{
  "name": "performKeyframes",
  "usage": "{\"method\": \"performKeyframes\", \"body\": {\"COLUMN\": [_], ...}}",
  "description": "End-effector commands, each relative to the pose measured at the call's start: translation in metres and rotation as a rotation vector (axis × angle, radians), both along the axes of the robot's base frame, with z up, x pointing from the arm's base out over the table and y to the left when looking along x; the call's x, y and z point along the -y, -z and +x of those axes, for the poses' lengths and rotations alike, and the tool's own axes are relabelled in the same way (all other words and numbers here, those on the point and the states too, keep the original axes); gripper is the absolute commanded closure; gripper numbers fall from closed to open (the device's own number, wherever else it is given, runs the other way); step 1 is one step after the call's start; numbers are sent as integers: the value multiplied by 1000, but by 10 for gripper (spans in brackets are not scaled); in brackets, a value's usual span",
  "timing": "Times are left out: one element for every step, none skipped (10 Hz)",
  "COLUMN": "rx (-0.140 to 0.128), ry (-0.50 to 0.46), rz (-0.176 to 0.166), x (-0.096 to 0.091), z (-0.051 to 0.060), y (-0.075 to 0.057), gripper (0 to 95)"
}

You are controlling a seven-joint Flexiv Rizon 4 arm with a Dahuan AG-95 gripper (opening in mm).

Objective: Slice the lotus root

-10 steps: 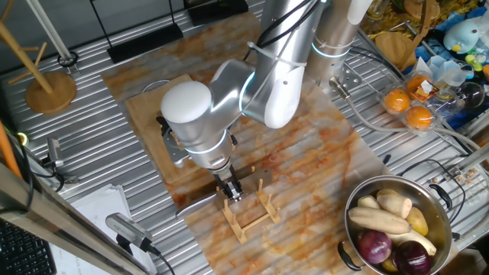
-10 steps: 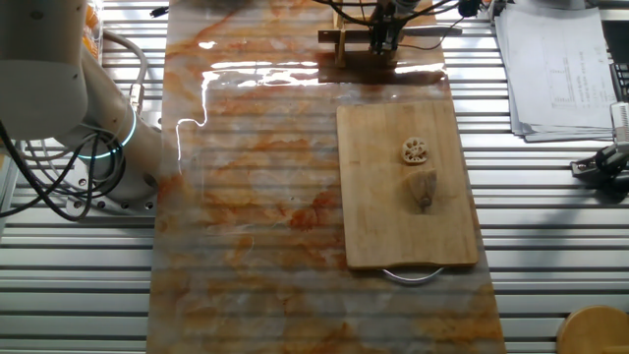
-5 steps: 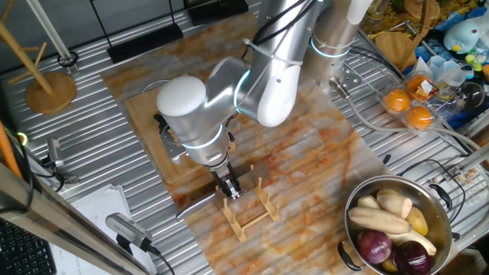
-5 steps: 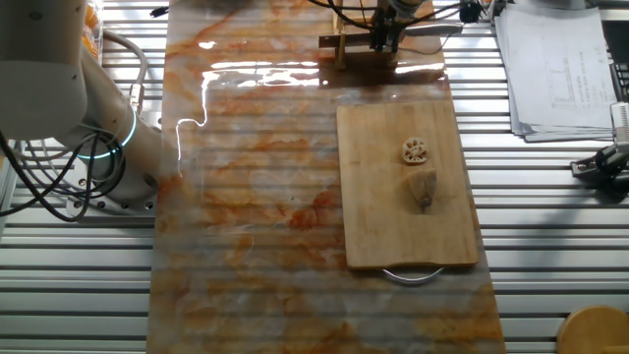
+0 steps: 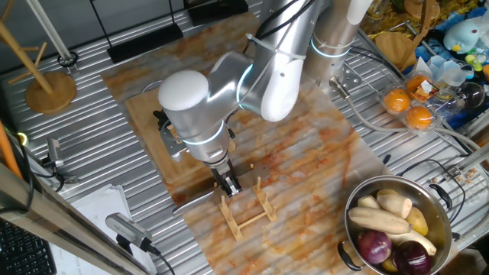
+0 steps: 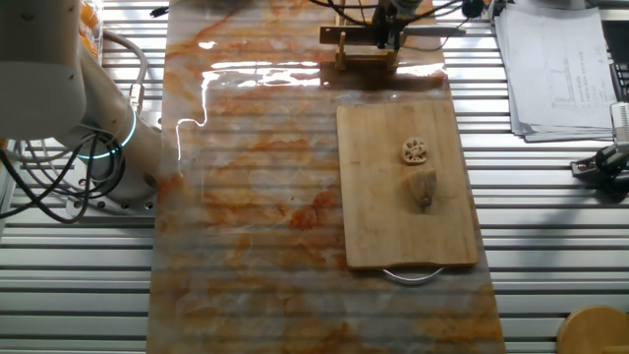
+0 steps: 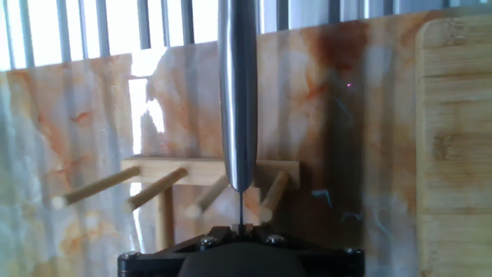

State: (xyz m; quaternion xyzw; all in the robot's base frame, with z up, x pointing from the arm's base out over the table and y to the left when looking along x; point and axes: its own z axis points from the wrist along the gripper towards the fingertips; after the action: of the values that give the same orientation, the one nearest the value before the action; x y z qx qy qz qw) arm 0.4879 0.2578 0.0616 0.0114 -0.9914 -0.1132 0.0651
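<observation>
Your two-finger gripper (image 5: pixel 229 186), clamped on a steel knife (image 7: pixel 237 92) above the wooden peg rack (image 5: pixel 246 211), sits well apart from the tan lotus root (image 6: pixel 422 189) mid-way along the bamboo board (image 6: pixel 378 216).

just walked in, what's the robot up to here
The arm's gripper is at the small wooden rack off one end of the cutting board, shut on a knife whose handle runs up the hand view. On the board sit the lotus root chunk and one cut slice, well away from the blade. No cutting is happening at this moment.
</observation>
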Motion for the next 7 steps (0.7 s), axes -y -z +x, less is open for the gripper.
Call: {"method": "performKeyframes", "body": {"rx": [18,20,24,27,27,32,40], "ry": [-22,-31,-47,-69,-77,-101,-133], "rz": [-4,-6,-17,-45,-54,-76,-79], "x": [3,4,4,4,5,12,28], "z": [4,5,6,5,5,5,11], "y": [-23,-35,-54,-72,-80,-90,-101], "gripper": [950,950,950,950,950,950,950]}}
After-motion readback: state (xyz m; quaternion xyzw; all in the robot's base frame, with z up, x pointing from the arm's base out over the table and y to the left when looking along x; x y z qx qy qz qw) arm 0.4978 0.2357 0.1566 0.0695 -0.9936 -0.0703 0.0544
